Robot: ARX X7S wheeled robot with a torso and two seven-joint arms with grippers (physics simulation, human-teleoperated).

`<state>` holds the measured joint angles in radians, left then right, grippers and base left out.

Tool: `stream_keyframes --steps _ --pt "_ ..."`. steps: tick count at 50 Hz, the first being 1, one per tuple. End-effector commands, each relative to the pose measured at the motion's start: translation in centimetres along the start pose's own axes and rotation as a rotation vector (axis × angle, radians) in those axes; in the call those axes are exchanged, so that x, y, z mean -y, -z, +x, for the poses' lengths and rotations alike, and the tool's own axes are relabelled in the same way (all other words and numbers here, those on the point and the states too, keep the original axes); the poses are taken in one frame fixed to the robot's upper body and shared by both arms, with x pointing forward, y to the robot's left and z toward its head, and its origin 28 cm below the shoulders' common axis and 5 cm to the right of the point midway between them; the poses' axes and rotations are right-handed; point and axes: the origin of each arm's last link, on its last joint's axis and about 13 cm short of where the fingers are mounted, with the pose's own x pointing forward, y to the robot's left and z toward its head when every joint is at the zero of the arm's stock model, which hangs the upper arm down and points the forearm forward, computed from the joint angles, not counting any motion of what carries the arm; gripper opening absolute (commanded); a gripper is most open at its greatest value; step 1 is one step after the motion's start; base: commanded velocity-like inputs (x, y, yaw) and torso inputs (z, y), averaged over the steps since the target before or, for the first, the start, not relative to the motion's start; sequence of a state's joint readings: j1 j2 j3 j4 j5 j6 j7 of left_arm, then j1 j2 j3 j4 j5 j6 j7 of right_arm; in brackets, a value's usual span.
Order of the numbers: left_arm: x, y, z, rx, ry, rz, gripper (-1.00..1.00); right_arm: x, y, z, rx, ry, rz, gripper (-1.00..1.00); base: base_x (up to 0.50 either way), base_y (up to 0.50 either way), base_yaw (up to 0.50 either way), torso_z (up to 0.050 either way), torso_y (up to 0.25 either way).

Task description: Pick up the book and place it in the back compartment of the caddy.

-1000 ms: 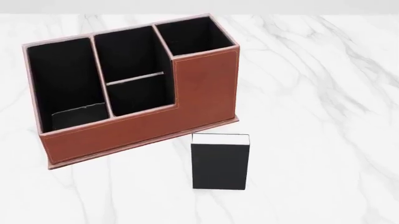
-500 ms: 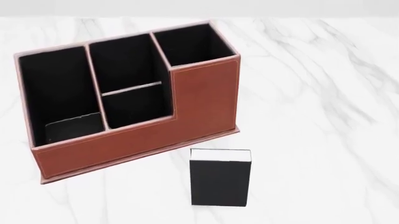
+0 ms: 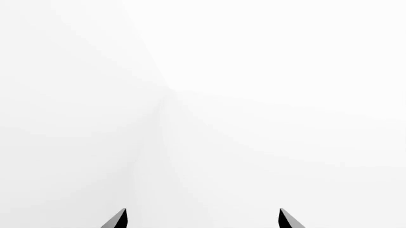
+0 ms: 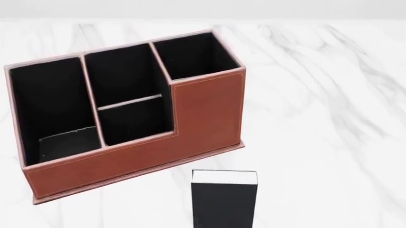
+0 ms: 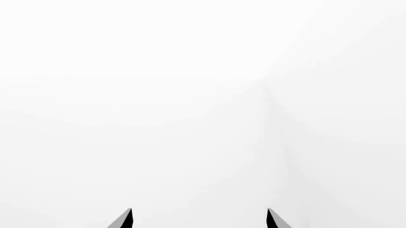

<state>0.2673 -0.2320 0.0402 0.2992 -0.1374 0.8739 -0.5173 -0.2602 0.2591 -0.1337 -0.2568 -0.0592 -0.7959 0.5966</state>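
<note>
Book [image 4: 225,199] lower in our head view than before, upright near caddy [image 4: 127,118]. Left claw [image 3: 201,219], right claw [image 5: 199,219]: tips apart, empty.

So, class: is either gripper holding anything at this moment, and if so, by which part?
Nothing is held. The left gripper and right gripper are open on blank white; the book stands alone on the table.

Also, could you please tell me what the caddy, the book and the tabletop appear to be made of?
Caddy: reddish-brown leather-look shell, matte, with pale stitched rims and a black, possibly fabric, lining. Book: plain matte black hard cover over a white page block, probably board and paper. Tabletop: white, grey-veined, marble-look.
</note>
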Motion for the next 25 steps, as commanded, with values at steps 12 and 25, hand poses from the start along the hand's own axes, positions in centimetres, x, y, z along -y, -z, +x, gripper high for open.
stream_keyframes --steps 12,25 --pt "-0.03 0.04 -0.03 0.0 -0.001 0.0 1.0 -0.01 0.03 -0.02 -0.001 -0.001 0.0 1.0 0.14 0.0 0.0 0.0 0.0" --pt "-0.02 0.05 -0.03 0.001 0.0 -0.002 1.0 -0.02 0.06 -0.01 -0.002 -0.001 0.001 1.0 0.14 0.0 0.0 0.0 0.0"
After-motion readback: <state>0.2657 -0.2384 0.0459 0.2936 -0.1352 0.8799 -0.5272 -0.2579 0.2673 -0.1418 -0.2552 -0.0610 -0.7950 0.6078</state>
